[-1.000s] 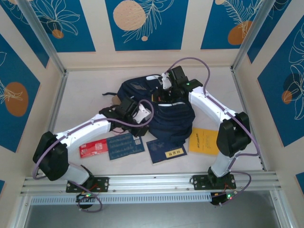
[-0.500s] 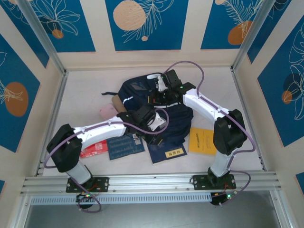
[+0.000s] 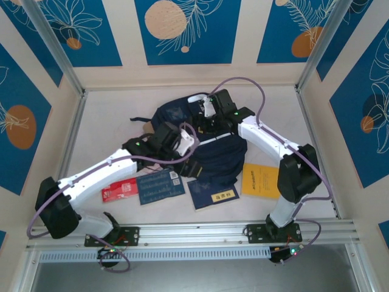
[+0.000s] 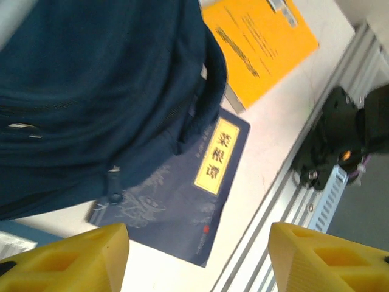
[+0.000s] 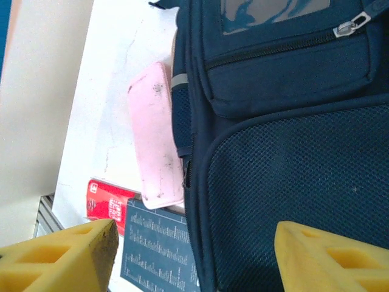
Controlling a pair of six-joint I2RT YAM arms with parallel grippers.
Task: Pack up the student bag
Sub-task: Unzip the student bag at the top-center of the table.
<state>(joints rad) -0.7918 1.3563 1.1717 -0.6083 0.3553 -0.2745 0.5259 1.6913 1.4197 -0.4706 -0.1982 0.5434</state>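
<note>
Looking down from above: a white counter (image 3: 106,121) boxed in by cream walls w/ blue panels. The student bag (image 3: 222,161), dark navy, lies crumpled at the ctr of the counter, the biggest thing there. Two white arms reach in from the near rail & meet over it. The left fingers (image 3: 189,147) hang over the bag's left-middle; the right fingers (image 3: 204,120) sit over its far end. How far either pair is spread can't be told from up here. Along the bag's near edge, left to right: a red packet (image 3: 120,190), a blue booklet (image 3: 160,186), a navy book (image 3: 213,193) w/ a yellow label, partly under the bag, & an orange book (image 3: 260,180) just beside the bag's right side.

Left wrist view: the left fingers (image 4: 67,258), yellow, show at the two bottom corners, spread wide, nothing btwn them, touching nothing. Beyond them the bag (image 4: 91,79) takes the upper left, a zip pull (image 4: 113,182) at its lower edge. The bag overlaps the navy book (image 4: 182,207). The orange book (image 4: 261,42) lies top right, one corner right at the bag's edge. A metal rail (image 4: 285,207) & a black arm base (image 4: 340,143) are at right.

Right wrist view: the right fingers (image 5: 61,255), also yellow, sit at the bottom corners, wide apart, holding nothing. The bag (image 5: 285,152) is on the right: mesh panel low, zip pocket above. A pink flat case (image 5: 157,137) lies on the counter against the bag's left side; its lower end meets the blue booklet (image 5: 158,249), w/ the red packet (image 5: 106,201) just beside.
</note>
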